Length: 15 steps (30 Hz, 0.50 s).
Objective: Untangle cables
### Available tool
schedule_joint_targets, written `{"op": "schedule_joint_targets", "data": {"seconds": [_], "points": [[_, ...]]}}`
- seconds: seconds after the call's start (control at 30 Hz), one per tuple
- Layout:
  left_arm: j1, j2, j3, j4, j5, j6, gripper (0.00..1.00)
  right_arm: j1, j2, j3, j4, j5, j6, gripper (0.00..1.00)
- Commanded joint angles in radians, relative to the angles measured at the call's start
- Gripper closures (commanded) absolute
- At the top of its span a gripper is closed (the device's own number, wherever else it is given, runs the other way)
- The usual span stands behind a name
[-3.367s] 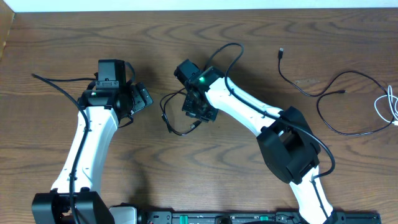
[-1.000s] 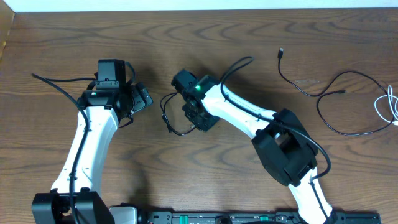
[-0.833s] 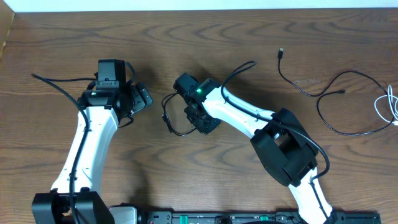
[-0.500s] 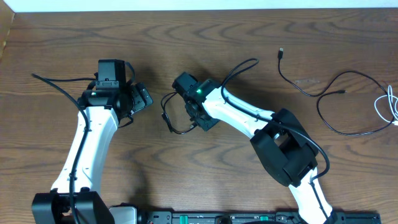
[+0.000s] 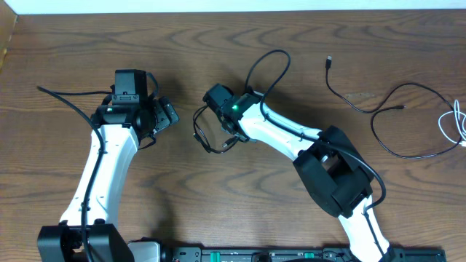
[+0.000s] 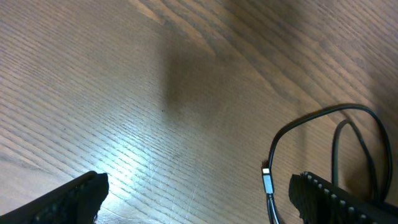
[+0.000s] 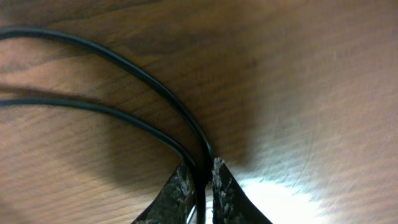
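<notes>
The right gripper [image 7: 200, 186] is pressed together on the small black cable [image 7: 203, 158]. In the right wrist view its two fingertips sit at the bottom centre of the frame with the cord pinched in the narrow gap between them. Two strands of that cord run from the pinch towards the upper left of the frame, lying close over the wooden table [image 5: 291, 44].

From overhead, this gripper is just left of the middle of the picture, and the small black cable makes a loose loop on its left side, between the two arms. The left wrist view shows the same loop at the right edge of its frame, with a small silver plug [image 6: 267, 182] at the end of one strand.

The left gripper [image 6: 199, 196] is spread wide. One finger shows in the lower left corner of the left wrist view and the other in the lower right, with bare table between them and nothing held. Overhead, it sits left of centre, near the loop but apart from it.

A long black cable [image 5: 416, 156] lies in wide curves at the upper right of the overhead picture, well away from both grippers. A white cable [image 5: 456, 120] is bunched at the right edge, just beside the long black one.
</notes>
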Motion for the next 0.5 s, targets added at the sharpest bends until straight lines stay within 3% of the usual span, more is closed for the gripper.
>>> {"op": "schedule_joint_targets", "data": {"seconds": [0.0,0.3,0.37,0.47], "points": [[0.002,0.005,0.008,-0.003,-0.012,-0.005,0.02,-0.027,0.010,-0.009,0.000,0.017,-0.236,0.90],[0.002,0.005,0.008,-0.003,-0.012,-0.005,0.02,-0.057,0.010,0.156,-0.179,-0.048,-0.628,0.91],[0.002,0.005,0.008,-0.003,-0.012,-0.005,0.02,-0.048,0.010,0.181,-0.204,-0.104,-0.724,0.99],[0.002,0.005,0.007,-0.003,-0.012,-0.005,0.02,-0.032,0.010,0.188,-0.206,-0.200,-0.773,0.98]]}}
